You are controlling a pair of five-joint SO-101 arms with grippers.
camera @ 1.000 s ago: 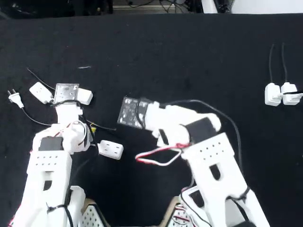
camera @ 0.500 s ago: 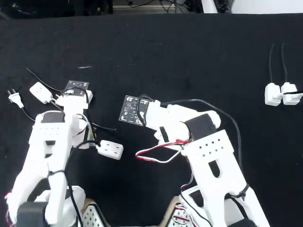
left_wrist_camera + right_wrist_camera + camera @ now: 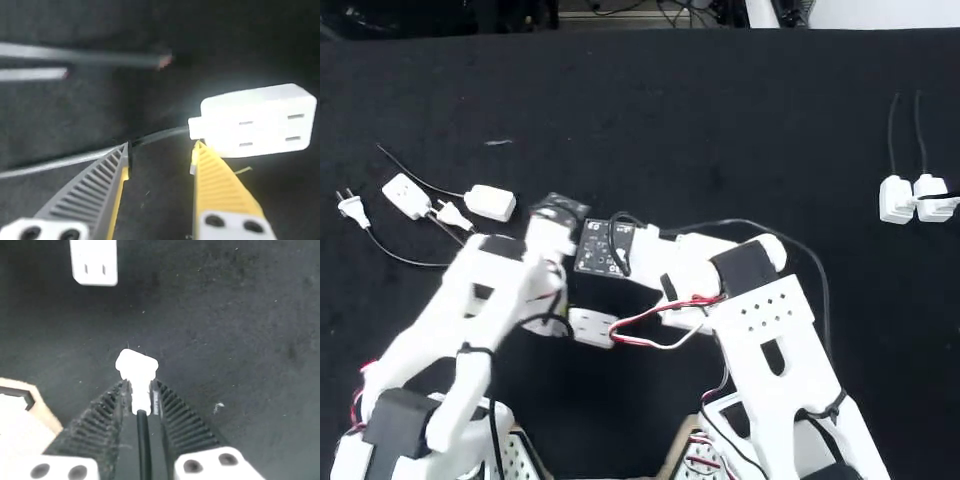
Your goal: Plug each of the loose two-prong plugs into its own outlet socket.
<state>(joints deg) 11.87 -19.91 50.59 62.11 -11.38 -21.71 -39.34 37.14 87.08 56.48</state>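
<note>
The right gripper (image 3: 139, 386) is clamped hard on a white plug (image 3: 136, 367), pinching its neck, with the cord trailing back between the fingers. The prongs lead the way, faint as they are. Out ahead of them, well apart, sits a far outlet (image 3: 94, 262) with two slots facing up.

Over to the left gripper (image 3: 161, 147): released, jaws part open, gripping nothing. It straddles a dark cord (image 3: 160, 136) right where that cord enters an outlet (image 3: 255, 120), which lies just beyond the yellow finger, slots up. That's one outlet block, with two pairs of slots.

From above, the right arm (image 3: 760, 320) stands at five o'clock and the left arm (image 3: 460, 310) at seven, wrists close together just short of the table's middle. Between them, at six o'clock of the centre, a white block (image 3: 590, 327) lies on the black table (image 3: 720, 120), likely the left arm's outlet. Away at nine o'clock a loose plug (image 3: 353, 208) waits untouched, prongs toward ten.

My read: this is the run-in to an insertion, plug in hand and socket not yet reached. Next, I'd say the left needs to close on the cord or the body to pin that outlet down, because a light block will likely skate when pushed. Then the right must square both prongs to one slot pair and press straight in, no twist.
</note>
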